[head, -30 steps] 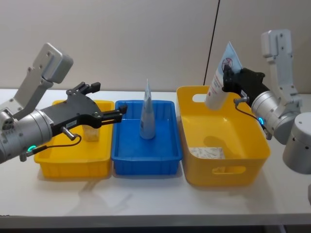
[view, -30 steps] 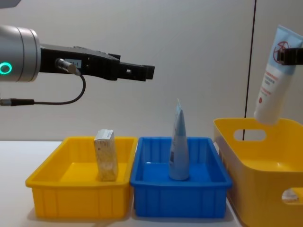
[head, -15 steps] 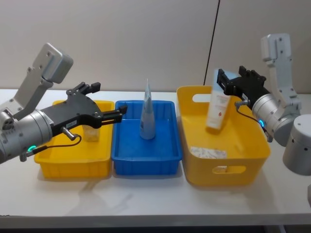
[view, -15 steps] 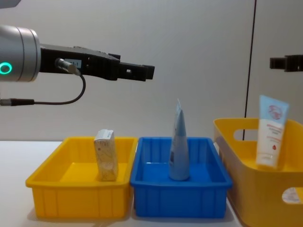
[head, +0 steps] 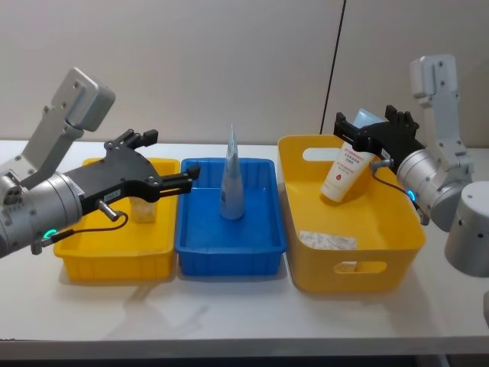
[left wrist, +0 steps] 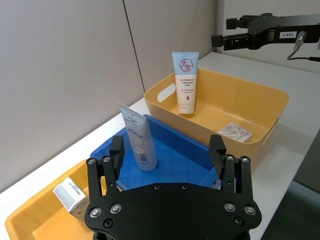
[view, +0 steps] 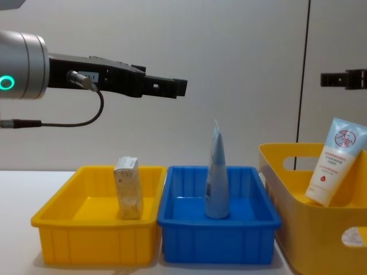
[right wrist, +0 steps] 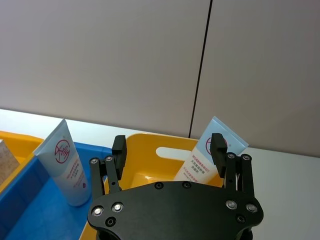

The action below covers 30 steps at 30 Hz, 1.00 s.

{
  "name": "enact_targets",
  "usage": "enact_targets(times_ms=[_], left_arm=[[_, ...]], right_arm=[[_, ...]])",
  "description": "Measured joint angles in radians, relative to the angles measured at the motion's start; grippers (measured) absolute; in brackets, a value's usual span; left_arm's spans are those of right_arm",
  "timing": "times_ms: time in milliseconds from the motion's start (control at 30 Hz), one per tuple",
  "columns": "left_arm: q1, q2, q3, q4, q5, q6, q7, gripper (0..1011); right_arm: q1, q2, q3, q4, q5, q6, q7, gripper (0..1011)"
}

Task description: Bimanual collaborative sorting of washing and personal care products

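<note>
A white tube with a red logo (head: 345,166) (view: 335,160) (left wrist: 185,82) (right wrist: 207,150) leans cap-down against the far wall of the large yellow bin (head: 397,245). Just above it hovers my right gripper (head: 372,130) (view: 344,78) (right wrist: 168,150), open, holding nothing. A pale-blue tube (head: 231,180) (view: 216,172) (left wrist: 137,142) stands in the blue bin (head: 229,256). A small beige carton (head: 143,208) (view: 128,188) (left wrist: 72,195) stands in the left yellow bin (head: 107,256). My left gripper (head: 170,157) (view: 172,87) (left wrist: 166,150) is open and empty, high over those two bins.
A flat white printed pouch (head: 327,241) (left wrist: 234,132) lies on the floor of the large yellow bin. The three bins stand side by side on the white table (head: 229,313), with a plain wall close behind. Bare tabletop runs in front of the bins.
My right gripper opened and let the white tube go; it dropped into the large yellow bin and tipped against its wall. The left arm has not moved.
</note>
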Motion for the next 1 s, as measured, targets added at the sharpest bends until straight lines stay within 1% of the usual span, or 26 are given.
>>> enact_targets(times_ms=[233, 400, 533, 767, 867, 900, 933, 1000], left_arm=[[0.000, 0.000, 0.000, 0.000, 0.000, 0.000, 0.000, 1001], [0.000, 0.000, 0.000, 0.000, 0.000, 0.000, 0.000, 1001], [0.000, 0.000, 0.000, 0.000, 0.000, 0.000, 0.000, 1001], [0.000, 0.000, 0.000, 0.000, 0.000, 0.000, 0.000, 1001], [0.000, 0.000, 0.000, 0.000, 0.000, 0.000, 0.000, 1002], [0.000, 0.000, 0.000, 0.000, 0.000, 0.000, 0.000, 1001], [0.000, 0.000, 0.000, 0.000, 0.000, 0.000, 0.000, 1001], [0.000, 0.000, 0.000, 0.000, 0.000, 0.000, 0.000, 1001]], right_arm=[[-0.001, 0.000, 0.000, 0.001, 0.000, 0.000, 0.000, 1002], [-0.010, 0.006, 0.000, -0.004, 0.002, -0.001, 0.018, 1002], [-0.023, 0.017, 0.000, -0.013, 0.013, -0.001, 0.050, 1002], [-0.055, 0.047, -0.003, -0.035, 0.037, -0.001, 0.119, 1002], [-0.076, 0.069, -0.006, -0.050, 0.055, -0.002, 0.164, 1002], [-0.080, 0.073, -0.007, -0.053, 0.057, -0.002, 0.170, 1002], [-0.088, 0.082, -0.008, -0.058, 0.065, -0.003, 0.191, 1002], [-0.093, 0.088, -0.010, -0.062, 0.069, -0.003, 0.200, 1002]])
